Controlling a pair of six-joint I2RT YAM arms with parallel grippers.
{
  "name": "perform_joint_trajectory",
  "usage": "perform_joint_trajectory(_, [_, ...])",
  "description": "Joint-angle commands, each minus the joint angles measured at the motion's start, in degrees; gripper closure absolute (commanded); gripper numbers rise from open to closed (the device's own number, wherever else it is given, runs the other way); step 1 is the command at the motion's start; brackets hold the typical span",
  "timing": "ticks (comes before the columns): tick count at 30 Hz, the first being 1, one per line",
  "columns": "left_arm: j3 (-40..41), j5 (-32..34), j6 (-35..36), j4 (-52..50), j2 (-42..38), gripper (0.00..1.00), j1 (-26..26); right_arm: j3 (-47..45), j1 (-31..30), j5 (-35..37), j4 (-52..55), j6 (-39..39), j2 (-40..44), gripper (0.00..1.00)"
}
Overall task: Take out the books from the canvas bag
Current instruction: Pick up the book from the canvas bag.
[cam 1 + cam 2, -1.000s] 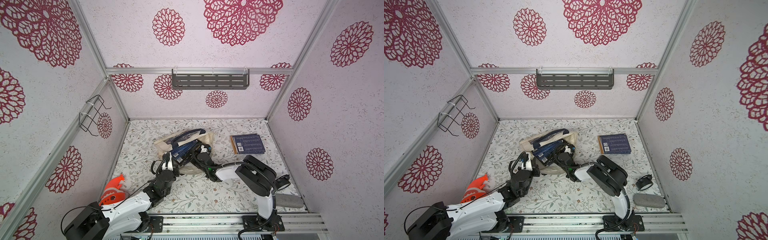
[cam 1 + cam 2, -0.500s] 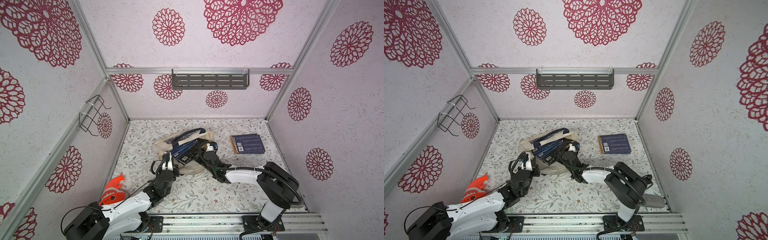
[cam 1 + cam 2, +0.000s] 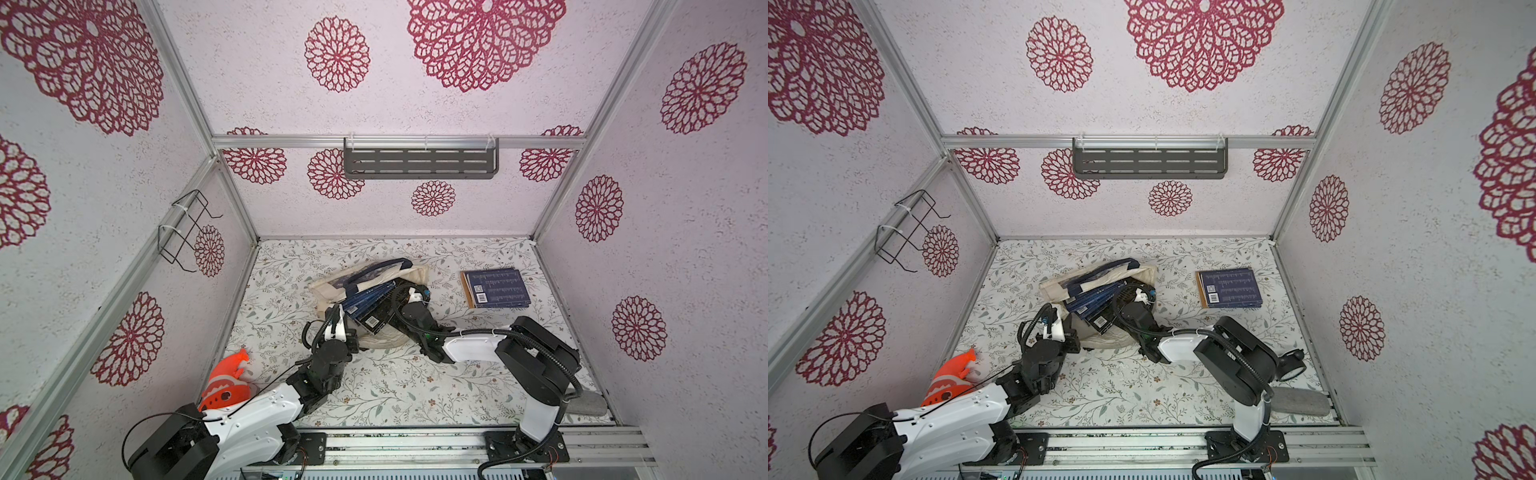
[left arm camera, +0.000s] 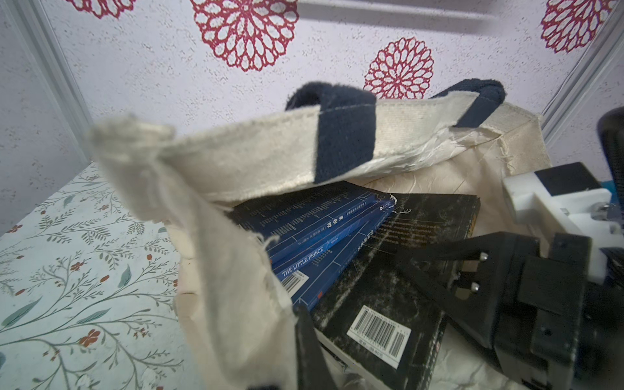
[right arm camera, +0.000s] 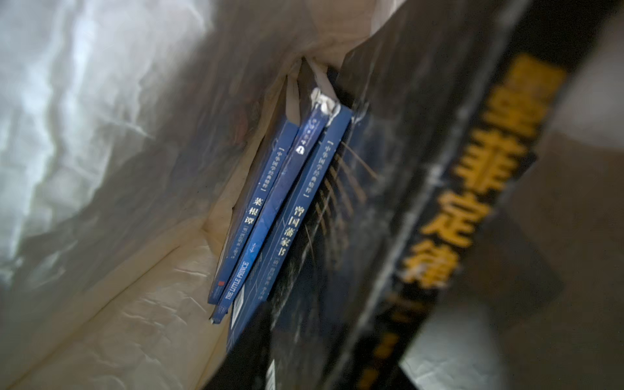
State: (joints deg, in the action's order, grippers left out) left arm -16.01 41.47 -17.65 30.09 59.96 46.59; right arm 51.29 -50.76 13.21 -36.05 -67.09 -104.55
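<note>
Item: books (image 4: 314, 233), fanned inside the canvas bag (image 4: 236, 158), centre worktop (image 3: 374, 386). Left gripper (image 3: 1070, 330) fingers pinch the bag's rim, holding the mouth up. Right gripper (image 4: 410, 261) fingers at the black book (image 4: 378, 304); grip cannot be told. Hazard: partial hold lets it slip, or drags the bag.

Left arm (image 3: 257, 411), white shells with black joints: reaches low and forward from its base, wrist raised at the end. Left gripper (image 3: 337, 323), black: jaws fully closed, pinching the rim of the cream canvas bag (image 4: 270, 148).

Right arm (image 3: 473, 347), same make: first link stands up from the base, white forearm lies near level, stretched toward the middle. Right gripper (image 4: 415, 263), black: jaws part-way apart about a black paperback book (image 4: 388, 304). Whether they hold it firmly cannot be made out.
</note>
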Motion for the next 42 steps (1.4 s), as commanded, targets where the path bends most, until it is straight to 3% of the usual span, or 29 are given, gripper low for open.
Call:
perform_joint_trajectory(1, [-1.3, 0.0, -0.4, 0.7, -1.3, 1.0, 0.6, 1.0, 0.3, -1.1, -2.9, -1.0, 0.5, 0.73])
perform_joint_trajectory(6, [-2.0, 0.3, -0.1, -0.1, -0.9, 1.0, 0.6, -1.8, 0.1, -0.1, -2.9, 0.5, 4.8, 0.92])
perform_joint_trajectory(10, [-2.0, 1.0, -0.2, -0.4, -1.0, 1.0, 0.7, -3.5, 0.1, 0.0, -1.9, 2.4, 9.0, 1.0])
perform_joint_trajectory(30, [-2.7, 2.3, -0.4, -1.7, -0.6, 1.0, 0.6, -10.9, 0.0, 6.4, 5.2, 18.7, 30.1, 1.0])
perform_joint_trajectory(42, [-2.9, 2.1, -0.6, -2.2, -0.4, 1.0, 0.6, -18.0, 1.7, 12.4, 6.5, 23.1, 46.1, 1.0])
